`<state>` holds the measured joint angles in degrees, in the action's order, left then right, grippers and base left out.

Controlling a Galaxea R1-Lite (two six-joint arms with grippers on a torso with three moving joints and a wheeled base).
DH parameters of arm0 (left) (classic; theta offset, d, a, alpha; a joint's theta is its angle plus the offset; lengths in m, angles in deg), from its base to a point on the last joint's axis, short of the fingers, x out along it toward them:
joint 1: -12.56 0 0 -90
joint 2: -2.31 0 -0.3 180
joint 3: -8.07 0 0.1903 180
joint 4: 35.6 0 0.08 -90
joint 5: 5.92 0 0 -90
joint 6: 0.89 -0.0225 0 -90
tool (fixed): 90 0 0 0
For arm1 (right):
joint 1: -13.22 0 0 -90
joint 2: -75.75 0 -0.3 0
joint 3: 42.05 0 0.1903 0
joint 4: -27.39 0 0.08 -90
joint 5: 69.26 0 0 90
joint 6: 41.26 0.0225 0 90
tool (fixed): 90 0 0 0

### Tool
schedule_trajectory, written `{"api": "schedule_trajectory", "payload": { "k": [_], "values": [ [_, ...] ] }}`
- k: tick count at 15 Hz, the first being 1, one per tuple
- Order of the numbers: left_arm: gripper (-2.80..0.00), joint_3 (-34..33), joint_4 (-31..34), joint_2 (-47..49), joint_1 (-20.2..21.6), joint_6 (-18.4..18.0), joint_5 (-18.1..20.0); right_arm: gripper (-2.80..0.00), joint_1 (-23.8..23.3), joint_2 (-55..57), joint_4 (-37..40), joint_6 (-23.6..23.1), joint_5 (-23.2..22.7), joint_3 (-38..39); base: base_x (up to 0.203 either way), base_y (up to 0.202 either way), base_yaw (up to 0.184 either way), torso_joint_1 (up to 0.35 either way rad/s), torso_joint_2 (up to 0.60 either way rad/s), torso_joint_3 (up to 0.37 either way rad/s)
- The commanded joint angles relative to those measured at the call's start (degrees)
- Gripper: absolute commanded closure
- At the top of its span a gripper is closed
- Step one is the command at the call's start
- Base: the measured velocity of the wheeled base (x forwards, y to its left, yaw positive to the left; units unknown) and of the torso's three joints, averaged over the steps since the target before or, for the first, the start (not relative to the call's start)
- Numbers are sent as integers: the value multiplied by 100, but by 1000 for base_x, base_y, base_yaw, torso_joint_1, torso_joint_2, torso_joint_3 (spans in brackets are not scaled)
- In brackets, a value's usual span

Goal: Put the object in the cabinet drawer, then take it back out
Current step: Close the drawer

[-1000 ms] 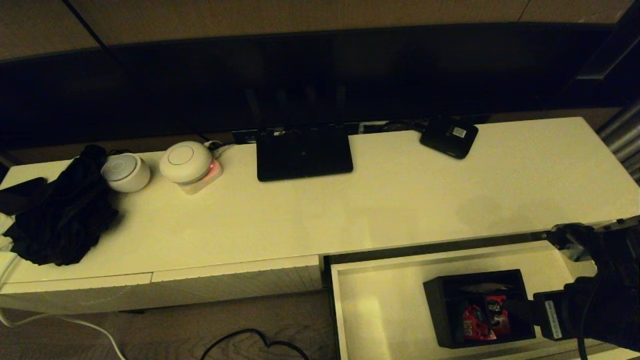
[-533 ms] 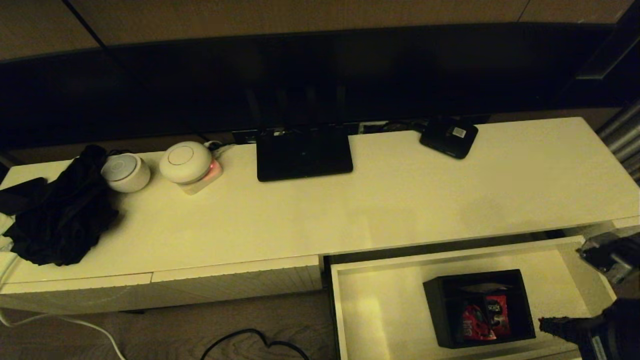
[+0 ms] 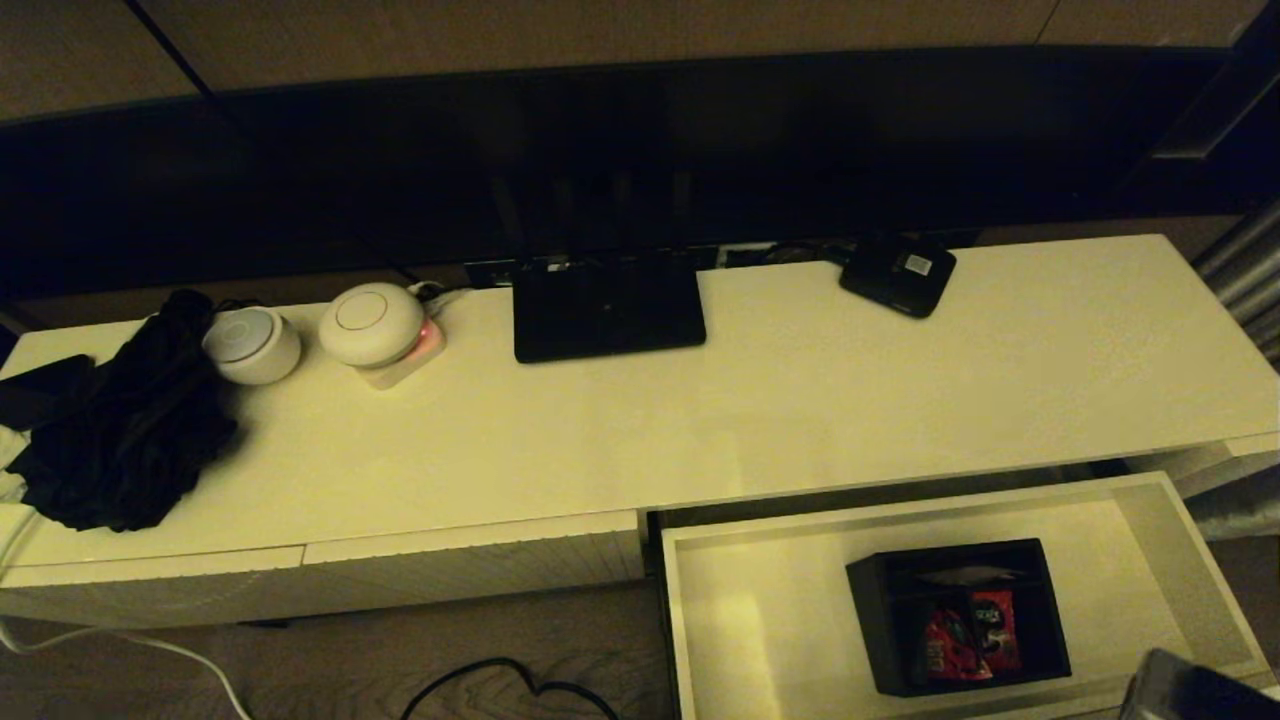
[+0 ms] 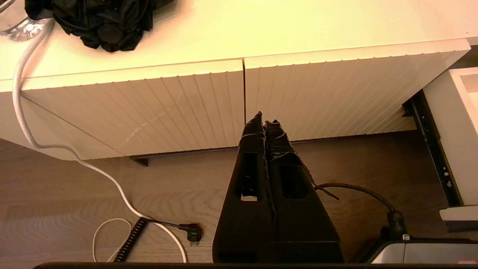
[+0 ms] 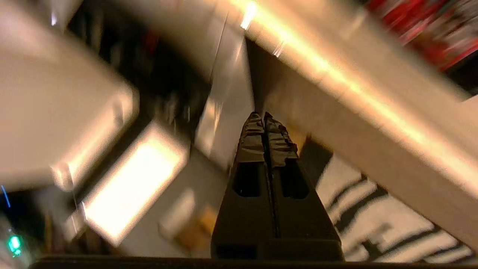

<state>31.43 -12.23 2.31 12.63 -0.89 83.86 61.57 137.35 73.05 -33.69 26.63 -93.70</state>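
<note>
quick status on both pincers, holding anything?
Left pincer: closed, empty, parked in front of the ribbed cabinet front.
Right pincer: closed, empty; the organiser box sits in the open drawer.

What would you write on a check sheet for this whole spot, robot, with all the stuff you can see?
Surface: cabinet top, cream.
Job's things: organiser box sits in the open drawer, ungripped.
Clutter: black cloth, two white round devices, router, small black device.
Grippers: left gripper shut, parked before the ribbed fronts; right gripper shut, empty.
Cables: white cable, black cord on floor.
Surroundings: wooden floor.
</note>
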Motion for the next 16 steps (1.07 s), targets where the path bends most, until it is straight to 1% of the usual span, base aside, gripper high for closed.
{"api": "schedule_trajectory", "payload": {
  "k": [1, 4, 7, 11, 16],
  "values": [
    [0, -18, 0, 0, 1, 0, -4, 0, 375, -67, 83, -70, 27, 426, 0, 0, 0, 0, 0, 0],
    [0, -18, 0, 0, 1, 0, 4, 0, 394, 165, 8, -457, 35, 758, 0, 0, 0, 0, 0, 0],
    [0, -18, 0, 0, 1, 0, -4, 0, 384, 438, -229, -563, 34, 897, 0, 0, 0, 0, 0, 0],
    [0, -18, 0, 0, 1, 0, -4, 0, 352, 1026, -1099, -564, 184, 1277, 0, 0, 0, 0, 0, 0],
    [0, -18, 0, 0, 1, 0, -4, 0, 334, 2019, -2528, -572, 555, 1687, 0, 0, 0, 0, 0, 0]
  ]
}}
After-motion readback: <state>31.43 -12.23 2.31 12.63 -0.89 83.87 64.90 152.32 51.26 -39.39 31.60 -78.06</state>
